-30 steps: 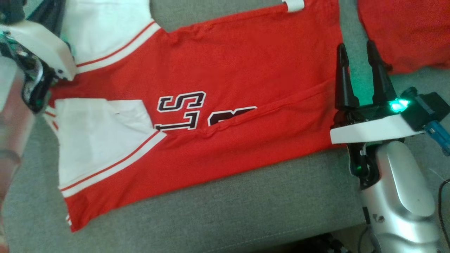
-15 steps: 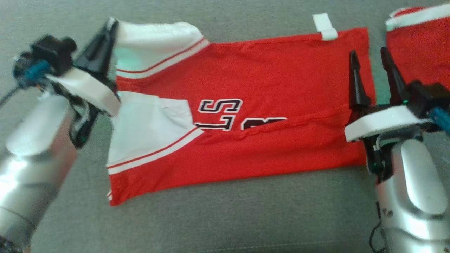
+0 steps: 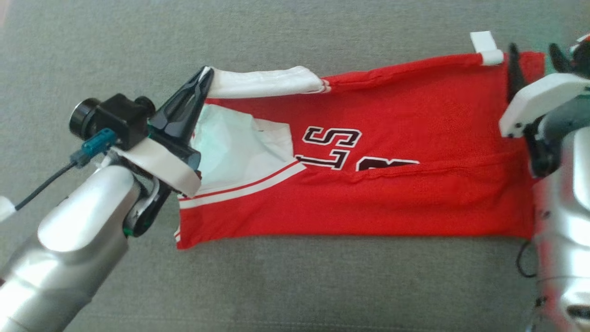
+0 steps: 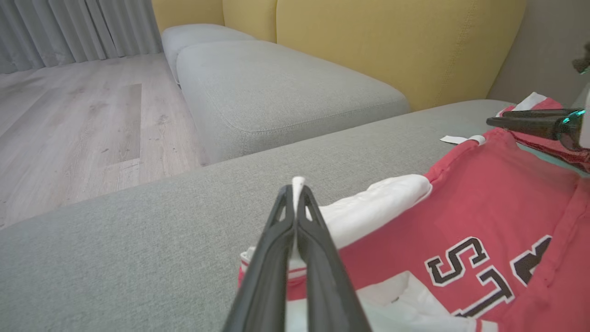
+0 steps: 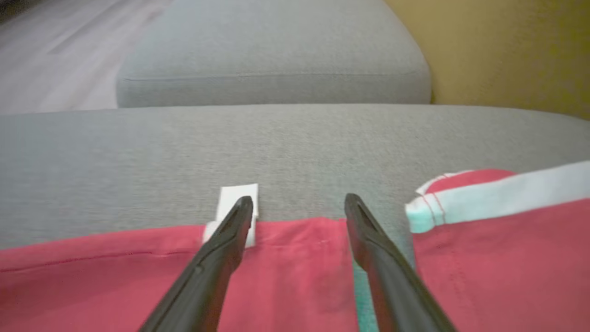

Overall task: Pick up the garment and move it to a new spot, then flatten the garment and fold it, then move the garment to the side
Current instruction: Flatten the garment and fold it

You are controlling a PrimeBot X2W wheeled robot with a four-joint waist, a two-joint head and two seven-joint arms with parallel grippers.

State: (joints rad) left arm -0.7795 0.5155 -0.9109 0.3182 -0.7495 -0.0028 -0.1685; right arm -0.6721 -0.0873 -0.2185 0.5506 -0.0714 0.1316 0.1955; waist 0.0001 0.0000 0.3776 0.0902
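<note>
A red garment (image 3: 405,193) with white sleeves and black lettering lies flat on the grey sofa seat (image 3: 276,286). My left gripper (image 3: 205,76) is shut on the edge of its far white sleeve (image 3: 267,83), which is lifted and curled over. In the left wrist view the shut left gripper (image 4: 295,193) pinches white cloth at its tips, with the garment (image 4: 484,203) to the right. My right gripper (image 3: 530,57) stands open over the garment's far right corner. In the right wrist view the right gripper (image 5: 297,203) straddles the red hem (image 5: 295,258), nothing between its fingers.
A small white tag (image 5: 235,196) sticks out from the hem by my right gripper. A second red and white garment (image 5: 507,240) lies just to the right. A yellow backrest (image 4: 392,46), another grey cushion (image 4: 276,87) and wooden floor (image 4: 69,115) lie beyond.
The head camera has tilted up and left. My left gripper has stayed shut on the far sleeve and raised it, narrowing it. My right gripper has moved toward the garment's far right corner.
</note>
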